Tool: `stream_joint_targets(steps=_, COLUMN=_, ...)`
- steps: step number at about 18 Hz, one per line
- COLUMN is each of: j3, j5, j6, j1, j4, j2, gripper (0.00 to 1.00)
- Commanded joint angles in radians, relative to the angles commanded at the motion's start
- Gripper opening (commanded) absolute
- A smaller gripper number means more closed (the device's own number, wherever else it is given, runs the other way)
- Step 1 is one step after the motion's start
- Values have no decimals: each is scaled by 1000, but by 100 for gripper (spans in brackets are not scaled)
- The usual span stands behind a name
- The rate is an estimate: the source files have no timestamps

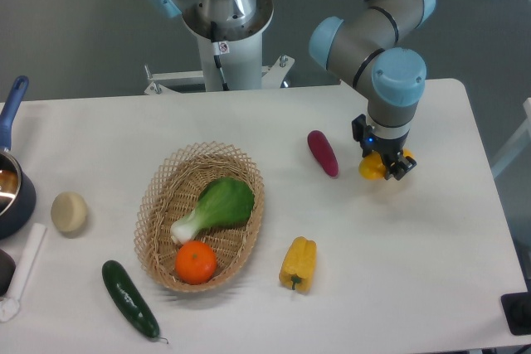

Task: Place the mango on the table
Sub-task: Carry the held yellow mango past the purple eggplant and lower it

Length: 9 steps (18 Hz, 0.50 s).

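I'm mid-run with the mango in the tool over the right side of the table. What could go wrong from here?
1. The tool hides most of the mango, which is still held above the table; a high release might let the rounded fruit roll.
2. The dark red vegetable lies close on the left; a roll or sideways move could knock it.

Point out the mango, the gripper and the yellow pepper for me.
mango (371, 168): fixed camera, on its yellow side left of the fingers.
gripper (390, 164): fixed camera, midway between the fingertips around the mango.
yellow pepper (299, 264): fixed camera, middle of its body.
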<state>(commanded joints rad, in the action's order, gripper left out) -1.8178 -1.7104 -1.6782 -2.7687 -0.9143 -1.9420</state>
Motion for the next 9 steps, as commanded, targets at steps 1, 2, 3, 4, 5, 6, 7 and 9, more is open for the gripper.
stream_joint_targets(steps=1, j3=-2, j5=-5, j6=0, j1=-3, j4=0, j2=-2, gripper=46)
stream_joint_targets(steps=2, j3=-3, j5=-8, j6=0, j1=-3, j4=2, j2=-6, gripper=46)
stream_joint_targets(steps=3, j3=-3, j5=-14, j6=2, j1=-5, j4=2, j2=-11, gripper=47)
stream_joint_targets(steps=4, j3=-5, j5=-20, j6=3, j1=-3, j4=2, j2=-17, gripper=49)
stream_joint_targets(steps=5, j3=-8, j5=-31, j6=8, j1=-3, j4=0, j2=-21, gripper=49)
stream_joint_targets(steps=6, j3=-14, j5=-47, j6=8, j1=-3, j4=0, j2=-23, gripper=49)
stream_joint_targets(steps=7, j3=-17, j5=-64, j6=5, j1=-3, j4=2, j2=-22, gripper=49)
stream_joint_targets(steps=9, j3=-17, j5=-75, j6=2, j1=-3, j4=2, j2=-21, gripper=49)
